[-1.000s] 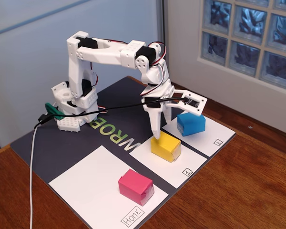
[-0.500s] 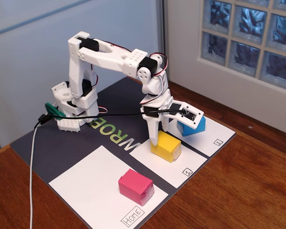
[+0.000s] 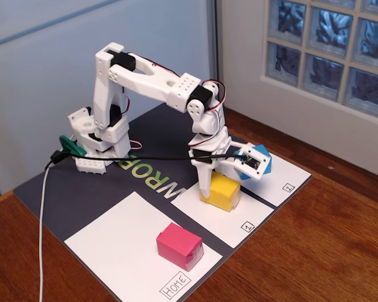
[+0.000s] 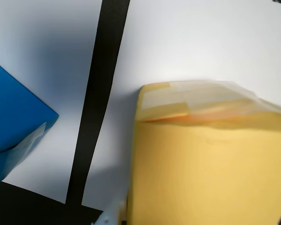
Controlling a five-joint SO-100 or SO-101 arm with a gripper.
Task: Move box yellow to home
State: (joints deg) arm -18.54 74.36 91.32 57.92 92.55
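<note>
The yellow box (image 3: 222,192) rests on the white square labelled "1" (image 3: 239,217). My gripper (image 3: 210,185) is lowered straight onto it. One white finger (image 3: 204,178) stands against the box's left face, and the other jaw is hidden behind the box. In the wrist view the yellow box (image 4: 210,159) fills the lower right, with a white fingertip (image 4: 113,217) beside its left face. Home (image 3: 123,242) is the large white square at the front left. A pink block (image 3: 179,246) sits on it.
A blue block (image 3: 262,161) sits just behind my wrist on the square labelled "2" (image 3: 283,182); it also shows at the left of the wrist view (image 4: 14,122). The arm base (image 3: 97,148) stands at the back left of the dark mat. A black cable (image 3: 145,157) crosses the mat.
</note>
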